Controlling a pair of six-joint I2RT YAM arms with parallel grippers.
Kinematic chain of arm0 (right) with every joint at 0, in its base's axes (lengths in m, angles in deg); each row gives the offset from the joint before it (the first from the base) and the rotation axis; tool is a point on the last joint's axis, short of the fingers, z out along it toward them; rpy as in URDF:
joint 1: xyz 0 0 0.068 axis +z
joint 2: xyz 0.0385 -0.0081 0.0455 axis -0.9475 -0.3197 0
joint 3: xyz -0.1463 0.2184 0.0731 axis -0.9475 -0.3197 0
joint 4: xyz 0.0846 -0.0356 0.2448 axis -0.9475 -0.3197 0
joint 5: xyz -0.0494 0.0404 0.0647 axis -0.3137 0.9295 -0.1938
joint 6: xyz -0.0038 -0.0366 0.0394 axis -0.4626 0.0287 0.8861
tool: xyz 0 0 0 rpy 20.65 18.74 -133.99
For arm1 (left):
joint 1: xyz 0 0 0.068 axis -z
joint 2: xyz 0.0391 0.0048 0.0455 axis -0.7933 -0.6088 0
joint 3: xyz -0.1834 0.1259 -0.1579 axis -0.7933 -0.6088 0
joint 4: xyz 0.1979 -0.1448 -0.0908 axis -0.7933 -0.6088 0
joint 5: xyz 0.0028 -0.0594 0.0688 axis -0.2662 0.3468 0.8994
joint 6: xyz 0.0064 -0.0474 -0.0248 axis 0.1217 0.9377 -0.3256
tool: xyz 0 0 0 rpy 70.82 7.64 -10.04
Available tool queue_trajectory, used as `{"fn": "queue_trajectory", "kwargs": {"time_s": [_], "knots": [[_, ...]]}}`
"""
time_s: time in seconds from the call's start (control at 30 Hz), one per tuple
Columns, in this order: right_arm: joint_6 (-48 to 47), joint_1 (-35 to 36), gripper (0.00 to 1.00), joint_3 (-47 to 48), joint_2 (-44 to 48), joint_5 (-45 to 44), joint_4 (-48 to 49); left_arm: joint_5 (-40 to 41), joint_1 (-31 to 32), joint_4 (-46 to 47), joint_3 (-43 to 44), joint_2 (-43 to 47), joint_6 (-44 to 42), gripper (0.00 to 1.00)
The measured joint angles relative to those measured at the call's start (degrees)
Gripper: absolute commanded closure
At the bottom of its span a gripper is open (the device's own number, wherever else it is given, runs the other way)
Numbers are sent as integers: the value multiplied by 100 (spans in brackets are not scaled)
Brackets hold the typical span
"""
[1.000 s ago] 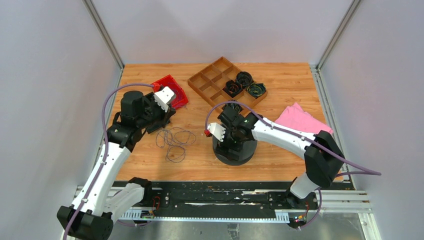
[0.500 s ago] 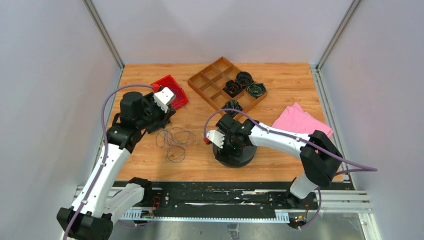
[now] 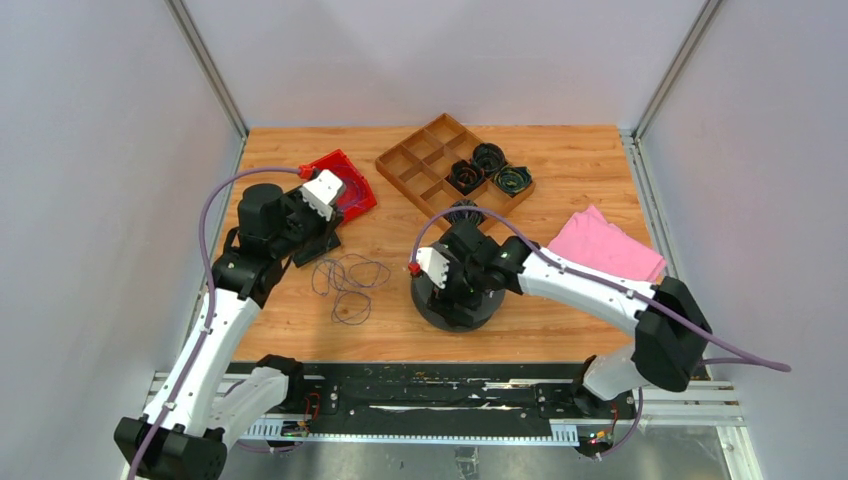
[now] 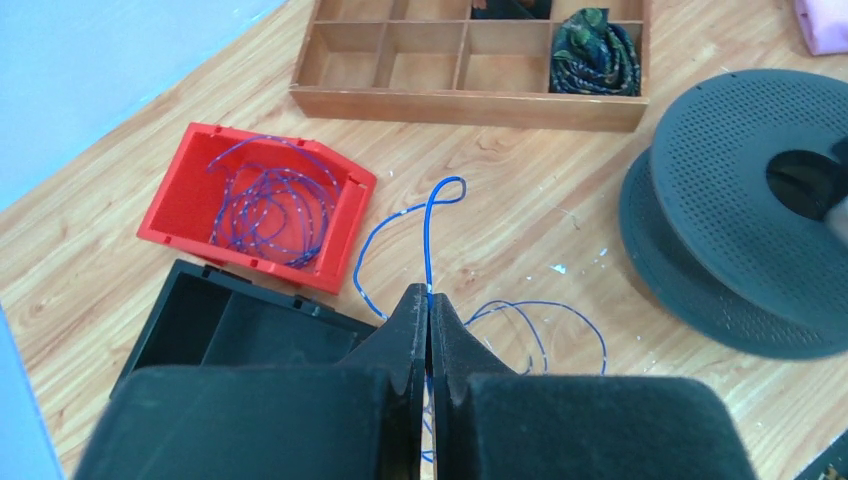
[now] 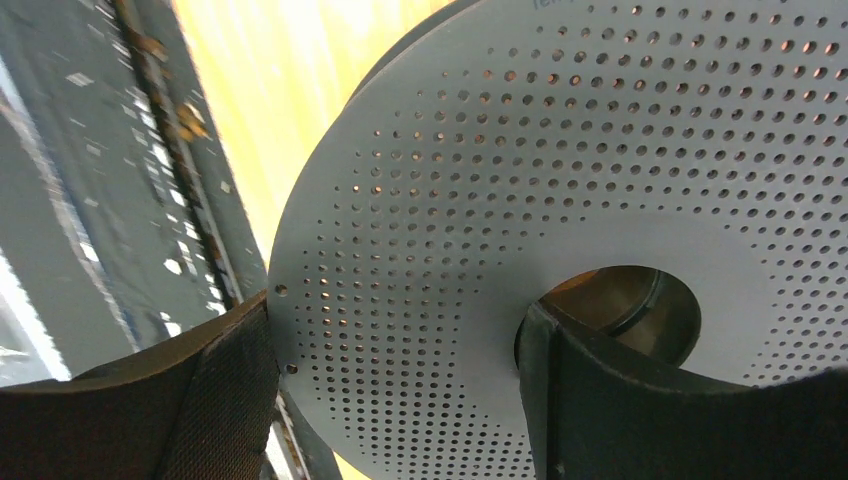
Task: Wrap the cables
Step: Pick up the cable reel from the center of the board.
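A thin dark cable (image 3: 347, 285) lies in loose loops on the wooden table between the arms; in the left wrist view it looks blue (image 4: 440, 195). My left gripper (image 3: 320, 243) is shut on one strand of it, which runs up out of the closed tips (image 4: 428, 293). My right gripper (image 3: 462, 285) grips the dark grey perforated spool (image 3: 452, 302). In the right wrist view, one finger is in the spool's centre hole and the other is outside the rim (image 5: 395, 370). The spool (image 4: 760, 200) sits right of the cable.
A red bin (image 3: 352, 192) holds several loose cables (image 4: 270, 200), with a black open box (image 4: 230, 325) beside it. A wooden divider tray (image 3: 405, 165) at the back holds coiled cables (image 3: 490, 168). Another coil (image 3: 463, 209) lies just behind the spool. A pink cloth (image 3: 605, 245) lies at the right.
My right gripper has shifted the spool a little to the left. My left gripper has stayed nearly still on the cable.
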Motion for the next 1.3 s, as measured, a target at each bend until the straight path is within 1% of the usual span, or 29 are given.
{"fn": "queue_trajectory", "kwargs": {"time_s": [0.1,0.13,0.23,0.27,0.37,0.47,0.67,0.9,1.1,1.3], "knots": [[249,-35,64,74,289,538,267,157,-35,55,-15,-2,52,100],[385,-72,64,83,361,772,431,190,-39,66,-15,-13,79,100],[852,-295,66,76,476,1458,949,197,-42,109,-11,-74,170,100],[1047,-400,68,57,501,1683,1172,195,-44,125,-11,-103,210,100],[1711,-669,72,-214,601,2293,2140,166,-68,168,-11,-208,317,100],[2594,-876,72,-820,719,2756,3338,122,-72,225,-11,-286,409,100],[3998,-1143,74,-1641,699,3163,4957,2,-76,332,-11,-297,520,100],[5268,-1480,75,-1858,374,3499,6605,-103,-76,431,-15,-278,555,100],[5991,-1495,75,-1860,28,3650,7440,-177,-79,481,-57,-212,557,100],[6682,-1567,76,-1871,-542,3864,8301,-313,-79,522,-160,-138,555,100]]}}
